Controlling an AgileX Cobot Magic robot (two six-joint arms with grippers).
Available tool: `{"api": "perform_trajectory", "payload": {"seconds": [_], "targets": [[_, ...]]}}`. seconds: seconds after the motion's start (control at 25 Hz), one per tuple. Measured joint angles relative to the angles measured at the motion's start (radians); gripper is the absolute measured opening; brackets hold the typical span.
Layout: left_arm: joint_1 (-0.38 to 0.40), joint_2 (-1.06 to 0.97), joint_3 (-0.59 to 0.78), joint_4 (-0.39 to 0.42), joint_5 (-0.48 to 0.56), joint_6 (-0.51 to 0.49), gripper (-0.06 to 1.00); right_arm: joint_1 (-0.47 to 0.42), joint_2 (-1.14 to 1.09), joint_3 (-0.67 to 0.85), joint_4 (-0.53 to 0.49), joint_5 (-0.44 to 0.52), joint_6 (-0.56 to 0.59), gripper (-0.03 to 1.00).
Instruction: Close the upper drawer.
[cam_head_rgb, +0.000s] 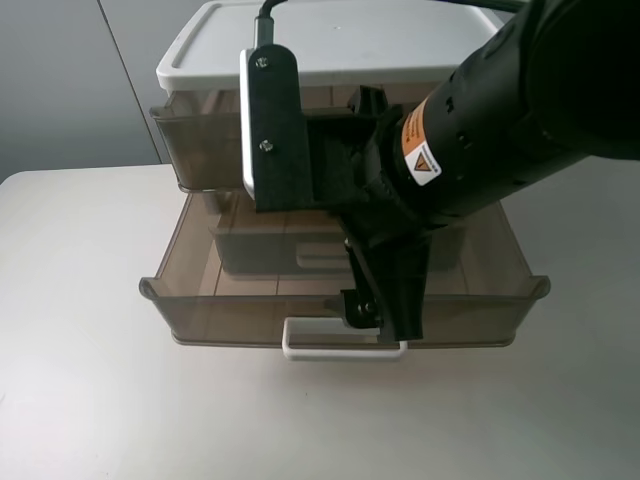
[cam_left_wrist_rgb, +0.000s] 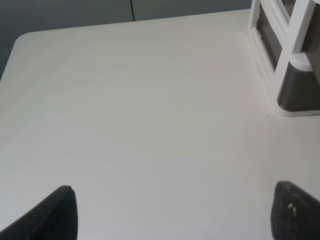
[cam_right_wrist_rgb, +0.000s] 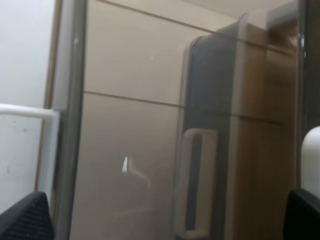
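The middle drawer (cam_head_rgb: 230, 315) is smoky-brown and translucent, and it is pulled far out over the table. Its white loop handle (cam_head_rgb: 320, 352) is on its front. My right gripper (cam_head_rgb: 385, 320) is open at the drawer's front wall, right of the handle's middle. In the right wrist view its fingertips (cam_right_wrist_rgb: 25, 215) stand wide apart across the front wall (cam_right_wrist_rgb: 70, 125), one on the side of the handle (cam_right_wrist_rgb: 25, 112). My left gripper (cam_left_wrist_rgb: 175, 215) is open and empty over bare table, left of the cabinet (cam_left_wrist_rgb: 280, 55); it is out of the exterior view.
The bottom drawer (cam_head_rgb: 270, 250) shows shut through the middle drawer's floor, and its loop handle (cam_right_wrist_rgb: 195, 185) shows too. The upper drawer's brown front (cam_head_rgb: 200, 140) juts out slightly under the white cabinet top (cam_head_rgb: 380, 40). My right arm (cam_head_rgb: 500, 110) hides the cabinet's middle. White table (cam_head_rgb: 90, 400) surrounds it.
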Motion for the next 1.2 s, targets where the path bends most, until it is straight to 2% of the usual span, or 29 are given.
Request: {"api": "perform_trajectory", "payload": {"seconds": [0.56,1.04,1.2], "targets": [[0.000,0.000,0.000,0.000,0.000,0.000,0.74,-0.011,0.001,0.000,0.008,-0.019,-0.004,0.70],[0.000,0.000,0.000,0.000,0.000,0.000,0.74,-0.017,-0.087,0.000,0.103,-0.037,-0.005,0.70],[0.000,0.000,0.000,0.000,0.000,0.000,0.74,-0.017,-0.091,0.000,0.063,-0.045,-0.005,0.70]]}}
